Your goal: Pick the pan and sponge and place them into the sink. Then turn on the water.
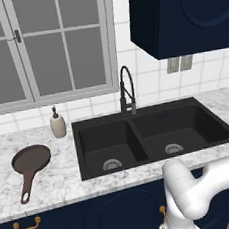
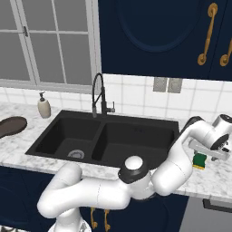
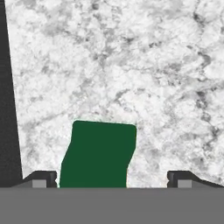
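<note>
Two basins of the black sink [image 1: 149, 132] sit bare in the left base view, with the pan [image 1: 30, 161] lying on the marble counter [image 1: 53, 179] well to their left. From the right base view, the gripper [image 2: 201, 156] hangs over the sponge [image 2: 199, 161] on the counter right of the sink. Down the hand view, both fingertips [image 3: 41, 178] stand wide apart, the green sponge top between them, nearer the left one and not gripped.

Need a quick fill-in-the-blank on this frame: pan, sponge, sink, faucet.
1. The pan lies on the counter to the ____ of the sink.
2. The top of the sponge is ____ in colour.
3. In the hand view, the sponge sits between the tips of the open ____.
4. The faucet is black, and both sink basins hold ____ objects.

Missing words: left; green; pincer; no
</note>
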Tool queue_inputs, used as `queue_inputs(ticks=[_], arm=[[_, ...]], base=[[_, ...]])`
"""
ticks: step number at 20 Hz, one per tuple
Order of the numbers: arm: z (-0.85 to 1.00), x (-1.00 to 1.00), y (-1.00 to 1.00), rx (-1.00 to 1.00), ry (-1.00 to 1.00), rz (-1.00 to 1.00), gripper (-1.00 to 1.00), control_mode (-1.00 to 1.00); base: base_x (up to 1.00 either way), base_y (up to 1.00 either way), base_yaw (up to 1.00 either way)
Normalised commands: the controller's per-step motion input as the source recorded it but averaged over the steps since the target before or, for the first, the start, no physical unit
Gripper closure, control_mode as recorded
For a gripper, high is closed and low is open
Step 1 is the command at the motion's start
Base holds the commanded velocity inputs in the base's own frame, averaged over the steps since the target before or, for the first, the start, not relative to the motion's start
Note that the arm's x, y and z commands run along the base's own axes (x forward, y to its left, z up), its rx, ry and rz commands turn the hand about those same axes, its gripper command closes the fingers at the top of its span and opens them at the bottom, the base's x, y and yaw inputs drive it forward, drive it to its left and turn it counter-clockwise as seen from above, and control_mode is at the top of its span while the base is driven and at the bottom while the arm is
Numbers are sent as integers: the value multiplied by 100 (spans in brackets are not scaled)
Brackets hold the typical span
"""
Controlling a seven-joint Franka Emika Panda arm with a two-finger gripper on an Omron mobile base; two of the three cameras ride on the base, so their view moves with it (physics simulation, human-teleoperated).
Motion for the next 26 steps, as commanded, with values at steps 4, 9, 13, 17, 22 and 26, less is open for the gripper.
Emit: queue_inputs(ticks=[4, 9, 13, 17, 22, 26], arm=[[-39, 0, 16, -1, -1, 0, -100, -100], [-28, 0, 20, -2, -1, 0, -100, -100], [-19, 0, 12, 0, 0, 0, -100, -100], [-30, 0, 0, -1, 0, 0, -100, -100], [-50, 0, 4, -1, 0, 0, -100, -100], [-59, 0, 24, -5, 0, 0, -100, -100]], base=[[0, 0, 0], [0, 0, 0], [0, 0, 0], [0, 0, 0], [0, 0, 0], [0, 0, 0]])
